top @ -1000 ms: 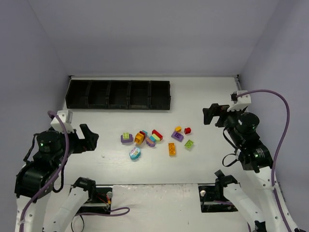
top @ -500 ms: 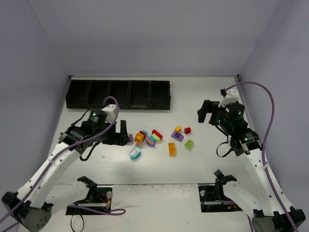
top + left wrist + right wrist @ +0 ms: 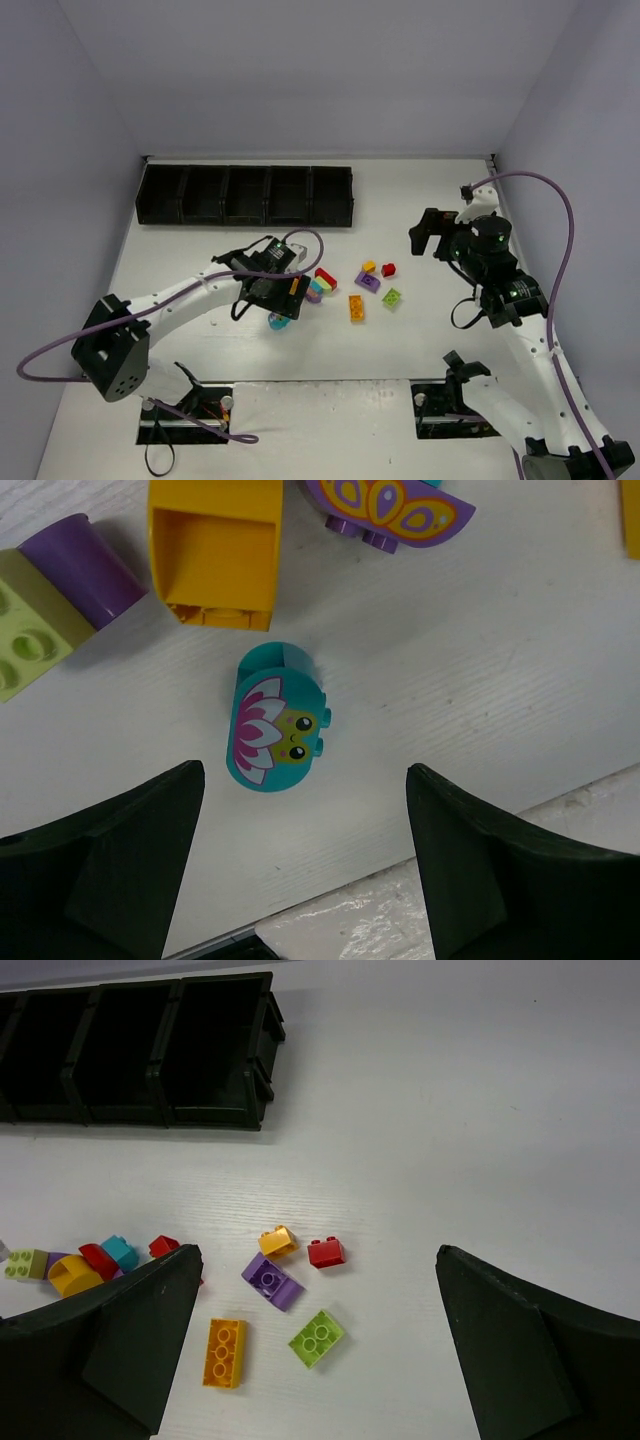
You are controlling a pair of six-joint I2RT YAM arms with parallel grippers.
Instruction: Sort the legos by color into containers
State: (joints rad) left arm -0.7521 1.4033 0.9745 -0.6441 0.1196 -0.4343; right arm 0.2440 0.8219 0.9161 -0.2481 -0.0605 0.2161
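The legos lie loose at mid-table. A teal brick with a flower face (image 3: 277, 720) lies flat just ahead of my left gripper (image 3: 303, 772), which is open and empty, its jaws wide on either side. The same brick (image 3: 279, 320) shows just below the left gripper (image 3: 278, 300) in the top view. An orange brick (image 3: 213, 555), a purple butterfly piece (image 3: 392, 508) and a lime-and-purple stack (image 3: 45, 605) lie beyond. My right gripper (image 3: 428, 235) is open and empty, high to the right of the legos. The black containers (image 3: 245, 195) stand at the back left.
In the right wrist view (image 3: 318, 1255) I see an orange long brick (image 3: 224, 1352), a lime brick (image 3: 317, 1338), a purple piece (image 3: 270, 1282), a small orange brick (image 3: 277, 1241) and a red brick (image 3: 326, 1252). The bins (image 3: 130, 1050) look empty. The table's front edge (image 3: 480, 830) is near the left gripper.
My left arm has swung from the table's left side to the right and now hangs over the teal brick. My right arm has barely shifted.
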